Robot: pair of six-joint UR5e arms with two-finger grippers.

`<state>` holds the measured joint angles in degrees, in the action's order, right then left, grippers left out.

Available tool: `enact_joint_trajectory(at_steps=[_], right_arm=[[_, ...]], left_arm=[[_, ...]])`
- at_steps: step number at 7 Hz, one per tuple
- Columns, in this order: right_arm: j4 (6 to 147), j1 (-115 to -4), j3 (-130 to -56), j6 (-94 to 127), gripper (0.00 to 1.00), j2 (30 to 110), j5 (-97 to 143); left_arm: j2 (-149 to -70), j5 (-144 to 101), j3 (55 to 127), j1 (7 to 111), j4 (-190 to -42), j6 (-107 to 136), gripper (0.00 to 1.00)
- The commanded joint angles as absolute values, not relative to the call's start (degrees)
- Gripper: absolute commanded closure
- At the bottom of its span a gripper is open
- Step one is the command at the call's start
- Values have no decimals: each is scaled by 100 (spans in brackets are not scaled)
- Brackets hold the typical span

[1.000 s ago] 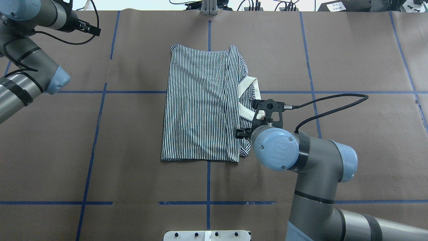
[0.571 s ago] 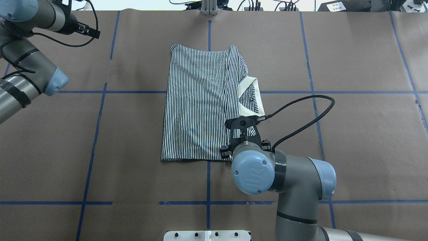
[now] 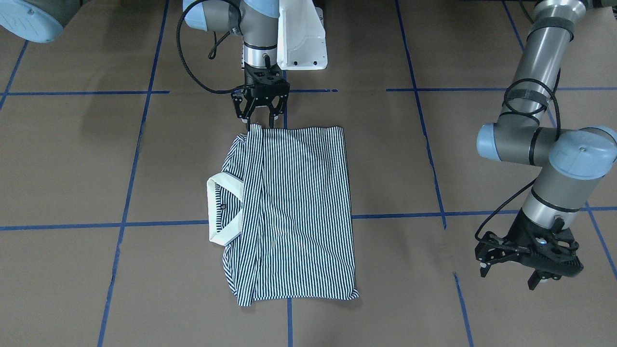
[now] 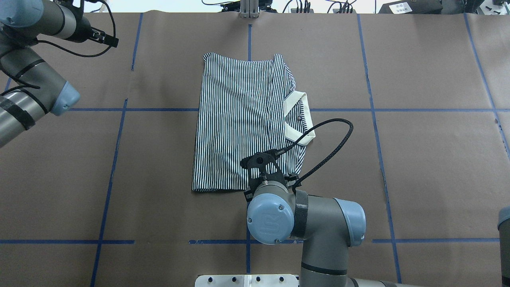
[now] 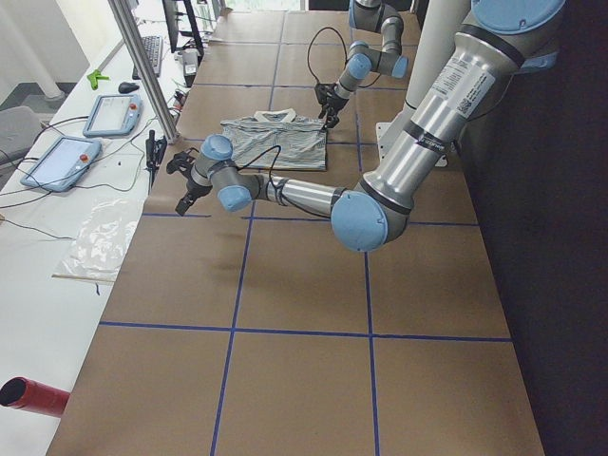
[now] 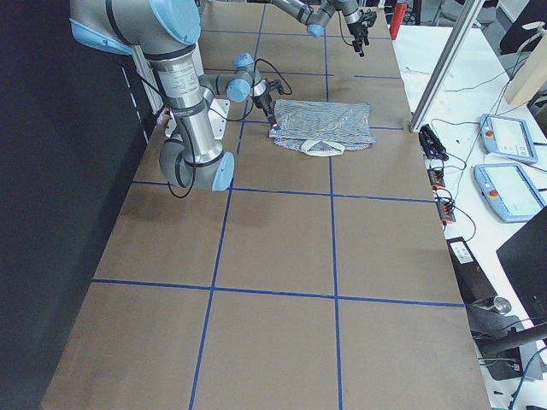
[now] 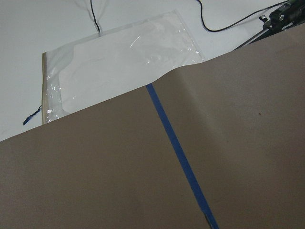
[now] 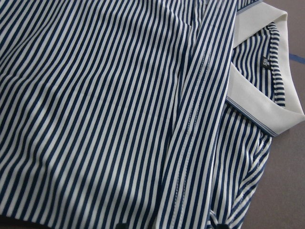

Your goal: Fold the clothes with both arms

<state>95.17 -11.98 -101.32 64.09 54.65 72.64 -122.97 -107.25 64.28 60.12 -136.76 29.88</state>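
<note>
The right claw has swung off the cream collar to the shirt's near edge by the robot's base. It hangs there with its fingers spread and holds nothing. The left claw has barely shifted and is spread wide over bare worktop, well apart. The thin-striped knit shirt lies flat mid-worktop, folded oblong on brown paper crossed by blue tape. A small dark tag sits inside the collar, its writing too small to read.
</note>
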Motion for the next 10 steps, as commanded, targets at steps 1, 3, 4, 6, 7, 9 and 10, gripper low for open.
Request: enact_joint_trajectory(at_steps=[1,3,4,6,7,9,10], right_arm=[[9545,-1152,-10099,6144,47,5502,7259],[9580,-1125,-10107,6135,53,5554,7286],[9589,-1125,-10099,6135,57,5555,7286],[9589,-1125,-10107,6135,87,5572,7286],[9580,-1125,-10125,6135,96,5572,7277],[9580,-1160,-10212,6135,100,5598,7277],[9580,-1169,-10335,6135,100,5781,7260]], left_arm=[[-12261,-10731,6495,6012,-13676,2988,0],[-12261,-10731,6495,6012,-13676,2988,0],[-12261,-10731,6495,6012,-13676,2988,0],[-12235,-10810,6504,6012,-13676,2988,0],[-12217,-10811,6556,6012,-13676,2988,0],[-12182,-10811,6583,6012,-13676,2988,0],[-12138,-10811,6618,6003,-13676,2997,0]])
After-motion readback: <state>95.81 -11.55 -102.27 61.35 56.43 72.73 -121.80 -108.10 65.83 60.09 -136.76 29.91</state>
